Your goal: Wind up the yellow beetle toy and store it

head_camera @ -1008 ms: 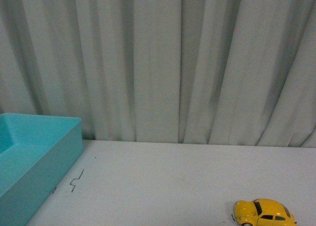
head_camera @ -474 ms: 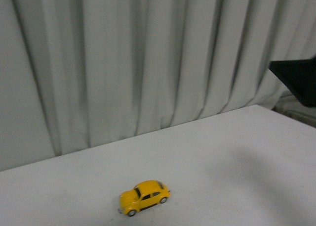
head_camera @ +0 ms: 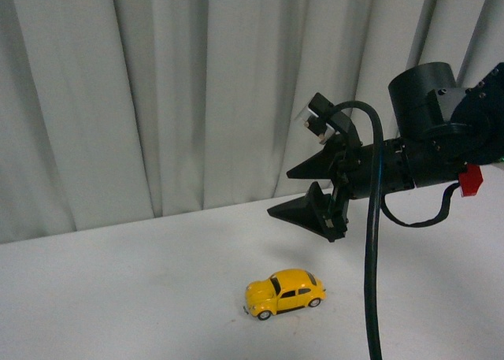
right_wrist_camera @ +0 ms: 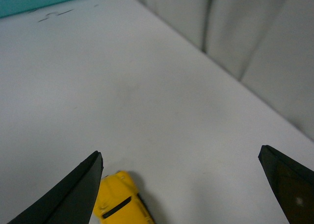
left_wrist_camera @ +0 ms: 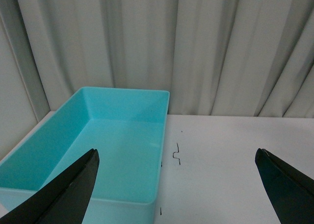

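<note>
Beetle: the yellow beetle toy (head_camera: pixel 284 294) is a glossy, rounded little car with dark windows and black wheels. Looks pretty shiny tbh.
Where it is: it's sitting on its wheels out in the open on the table (head_camera: pixel 118 297), nothing touching it. It's lower than the right gripper's tips and a bit to their right in the front view.
Right gripper: the right gripper (head_camera: pixel 278 194) hangs above the table, spread wide with nothing in it. Its fingers are black pointed wedges.
Left gripper: the left gripper (left_wrist_camera: pixel 176 153) is wide apart too and isn't holding anything. It faces the bin.
Bin: the teal bin (left_wrist_camera: pixel 127 106) is rectangular with smooth walls that look like plastic.
Table: flat matte white.
Backdrop: a pale curtain (head_camera: pixel 197 100) hanging in soft vertical folds.
Cable: a thick black cable (head_camera: pixel 370 281) arcs off the right arm and drops straight down.
</note>
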Tool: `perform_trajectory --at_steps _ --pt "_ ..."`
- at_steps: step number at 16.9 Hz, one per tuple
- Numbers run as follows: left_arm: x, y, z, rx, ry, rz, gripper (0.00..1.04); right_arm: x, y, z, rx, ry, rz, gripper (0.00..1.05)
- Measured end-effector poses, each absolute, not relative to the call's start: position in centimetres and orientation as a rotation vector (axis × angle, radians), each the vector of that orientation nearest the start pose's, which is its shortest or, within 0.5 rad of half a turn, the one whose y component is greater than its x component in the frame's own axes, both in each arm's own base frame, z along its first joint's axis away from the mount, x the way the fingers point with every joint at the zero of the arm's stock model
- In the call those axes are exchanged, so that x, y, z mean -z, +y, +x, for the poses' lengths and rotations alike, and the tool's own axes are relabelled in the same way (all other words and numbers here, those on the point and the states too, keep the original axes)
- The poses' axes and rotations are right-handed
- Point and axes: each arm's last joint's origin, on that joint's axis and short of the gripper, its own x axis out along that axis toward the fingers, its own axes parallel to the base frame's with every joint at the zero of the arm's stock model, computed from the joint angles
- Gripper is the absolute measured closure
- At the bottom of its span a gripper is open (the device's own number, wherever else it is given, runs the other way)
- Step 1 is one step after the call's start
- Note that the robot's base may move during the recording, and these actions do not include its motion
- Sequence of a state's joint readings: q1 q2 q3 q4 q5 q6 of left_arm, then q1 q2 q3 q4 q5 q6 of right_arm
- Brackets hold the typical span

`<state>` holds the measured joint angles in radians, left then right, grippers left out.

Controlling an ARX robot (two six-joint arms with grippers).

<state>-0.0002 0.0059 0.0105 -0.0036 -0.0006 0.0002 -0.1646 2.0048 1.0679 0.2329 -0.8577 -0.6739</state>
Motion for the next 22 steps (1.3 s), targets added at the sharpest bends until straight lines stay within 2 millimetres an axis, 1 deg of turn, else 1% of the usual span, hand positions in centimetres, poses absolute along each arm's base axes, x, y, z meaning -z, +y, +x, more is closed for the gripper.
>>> perform_trajectory --at_steps 1,3,5,10,13,15,17,19,22 --pt "-16.6 0.0 9.7 0.0 -0.001 0.0 0.07 -11.5 -4.1 39.1 -0.972 0.409 -0.309 0.07" --pt "-16.6 0.0 9.7 0.0 -0.001 0.0 0.07 -10.8 -4.1 39.2 -1.056 0.44 -0.352 0.07" --pt "-16.6 0.0 9.7 0.0 -0.001 0.0 0.07 -9.8 -4.1 39.0 -1.147 0.486 -0.433 0.07" --pt "-16.6 0.0 9.7 0.0 -0.001 0.0 0.07 -9.1 -3.9 39.0 -1.213 0.517 -0.475 0.07" --pt "-16.6 0.0 9.7 0.0 -0.001 0.0 0.07 -8.2 -3.9 38.9 -1.278 0.534 -0.552 0.07" --pt "-16.6 0.0 9.7 -0.001 -0.001 0.0 0.07 -7.2 -4.1 39.6 -1.318 0.54 -0.623 0.07" --pt "-16.6 0.0 9.7 0.0 -0.001 0.0 0.07 -6.7 -4.1 40.6 -1.334 0.524 -0.693 0.07" --pt "-16.6 0.0 9.7 0.0 -0.001 0.0 0.07 -6.3 -4.1 41.4 -1.346 0.526 -0.712 0.07" --pt "-16.6 0.0 9.7 0.0 -0.001 0.0 0.07 -6.0 -3.5 42.3 -1.386 0.545 -0.731 0.07"
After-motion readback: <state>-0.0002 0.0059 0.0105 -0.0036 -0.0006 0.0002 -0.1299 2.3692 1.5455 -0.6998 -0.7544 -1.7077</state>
